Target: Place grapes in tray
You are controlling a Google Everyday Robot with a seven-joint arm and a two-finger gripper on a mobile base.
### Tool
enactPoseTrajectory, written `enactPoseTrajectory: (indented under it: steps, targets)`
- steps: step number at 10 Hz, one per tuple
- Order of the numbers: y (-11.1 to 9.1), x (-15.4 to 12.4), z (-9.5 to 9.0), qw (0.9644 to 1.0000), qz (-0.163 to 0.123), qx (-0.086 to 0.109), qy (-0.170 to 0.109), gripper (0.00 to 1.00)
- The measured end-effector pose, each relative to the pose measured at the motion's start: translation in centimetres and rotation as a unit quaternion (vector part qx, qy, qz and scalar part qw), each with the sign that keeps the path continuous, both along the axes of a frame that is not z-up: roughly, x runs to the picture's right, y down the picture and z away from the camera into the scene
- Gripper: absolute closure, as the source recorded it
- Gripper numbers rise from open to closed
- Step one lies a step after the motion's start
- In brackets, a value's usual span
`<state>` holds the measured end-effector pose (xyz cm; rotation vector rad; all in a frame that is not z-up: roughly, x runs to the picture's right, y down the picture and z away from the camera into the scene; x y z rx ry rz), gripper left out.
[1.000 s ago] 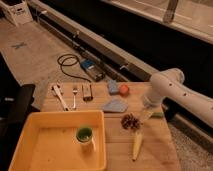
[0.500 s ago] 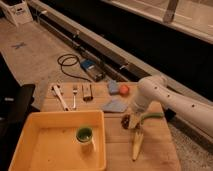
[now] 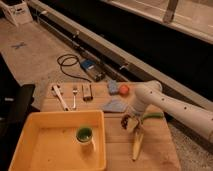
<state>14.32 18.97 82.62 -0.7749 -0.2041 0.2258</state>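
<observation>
reaching gripper (image 3: 133, 123) seemingly on grapes (image 3: 125, 120), near tray (image 3: 104, 132) edge

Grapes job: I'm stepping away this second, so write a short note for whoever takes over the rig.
The large shallow yellow plastic tray sits front left, with a green-lined cup in it.
The tool is lowered at the small dark reddish-brown bunch of grapes, on the wooden table right of the tray; grasp not confirmed.
Done: reach to the grapes.
Left: lift them, carry left, release in the tray.

Floor (image 3: 30, 55): grey concrete, a black cable (image 3: 67, 62) coiled on it
Worktop (image 3: 157, 150): pale wood
Behind: long grey ledge (image 3: 100, 41), dark beyond
</observation>
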Motion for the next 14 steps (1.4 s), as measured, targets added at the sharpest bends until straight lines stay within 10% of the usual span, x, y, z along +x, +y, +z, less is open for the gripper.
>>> enactPoseTrajectory:
  steps: [4,9,14]
  targets:
    - [0.1,1.3,2.0,0.9997,0.021,0.010,0.008,0.27]
    - [1.0,1.2,2.5,0.9996,0.023,0.018,0.006,0.77]
    - [-2.9,0.4,-2.4,0.9970,0.019,0.073,-0.017,1.00]
